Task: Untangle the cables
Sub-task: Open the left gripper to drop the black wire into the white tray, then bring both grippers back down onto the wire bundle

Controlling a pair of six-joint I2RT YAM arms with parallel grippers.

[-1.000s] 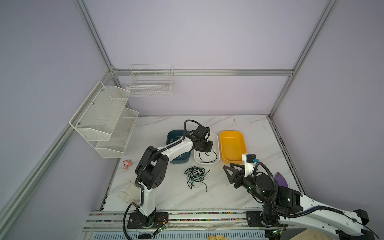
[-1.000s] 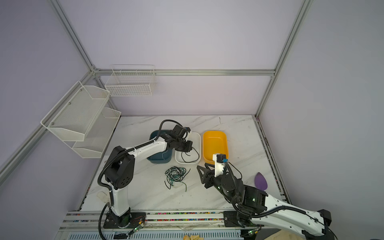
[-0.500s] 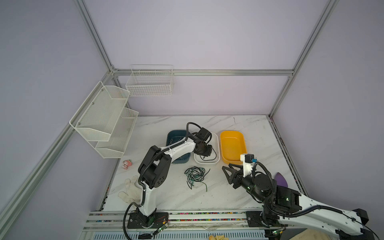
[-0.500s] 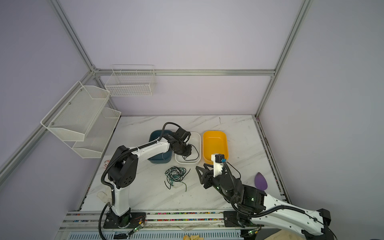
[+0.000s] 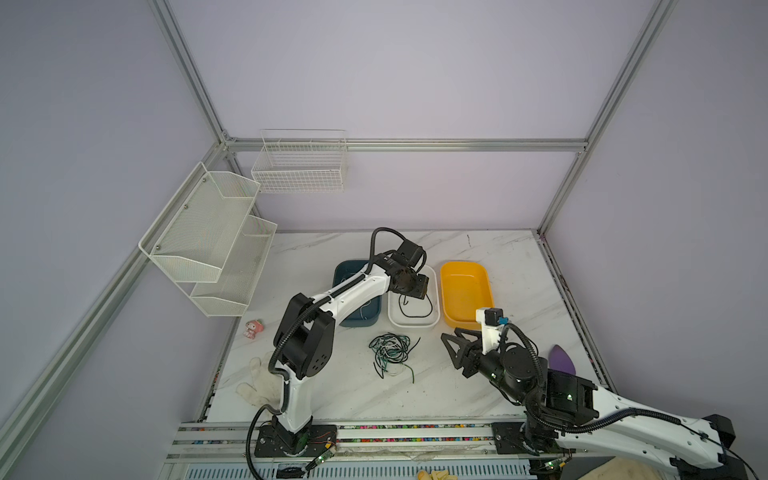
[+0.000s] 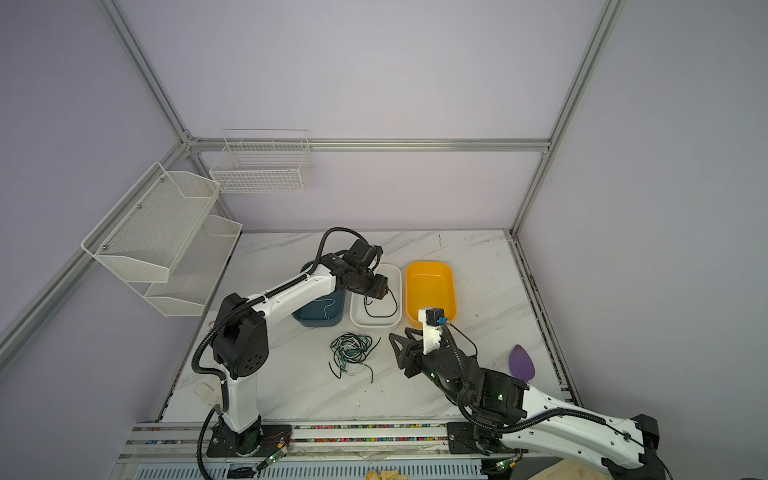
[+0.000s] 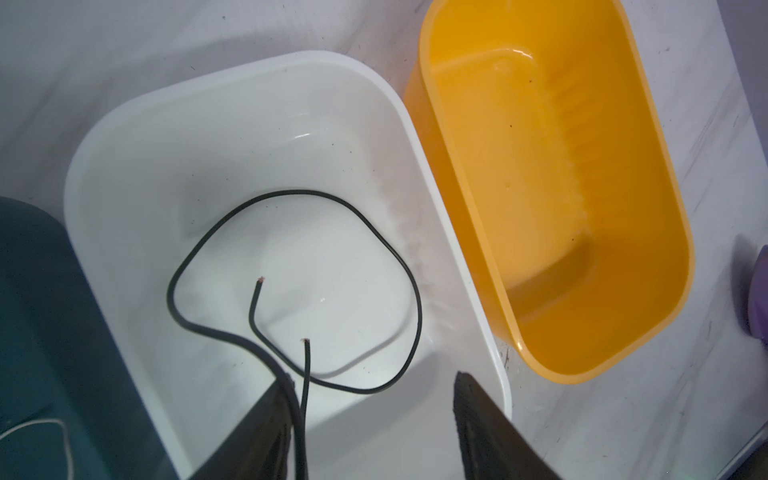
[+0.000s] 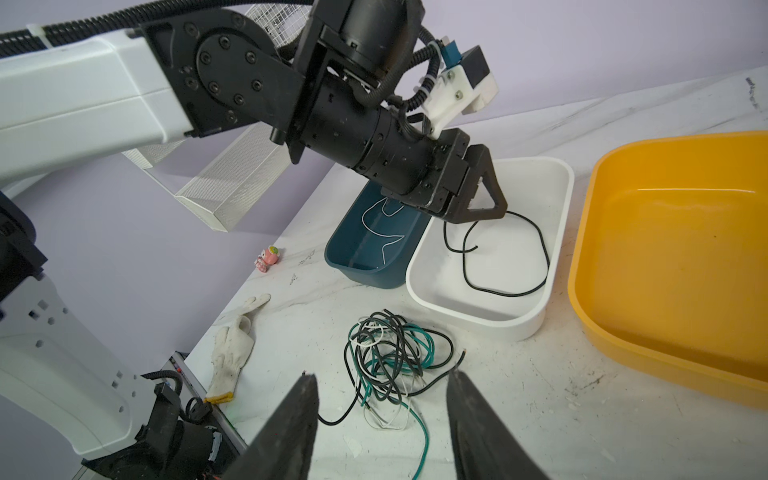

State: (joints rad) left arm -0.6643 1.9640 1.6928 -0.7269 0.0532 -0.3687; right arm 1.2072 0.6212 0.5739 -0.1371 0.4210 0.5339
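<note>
Hovering over the white tray (image 5: 433,286), the left gripper (image 5: 417,289) has its jaws spread wide and clamps nothing. A black cable (image 5: 414,306) lies inside that tray as one big loop, spread across the tray's width. Only the left wrist view shows its two cut ends, copper-tipped and both inside the loop, and two strands running up against one finger (image 7: 266,419).

The tangle of cables (image 5: 390,351), black, white and dark green, sits on the marble just off the white tray's near rim. It is roughly round, and a green tail trails away from the tray.

The right gripper (image 5: 451,338) is near that rim too, beside the tangle. Its jaws are open and empty, and they point toward the tangle. The right wrist view alone shows clearly a white cable (image 8: 382,226) curled in the teal tray (image 8: 365,266), which touches the white tray's side.
</note>
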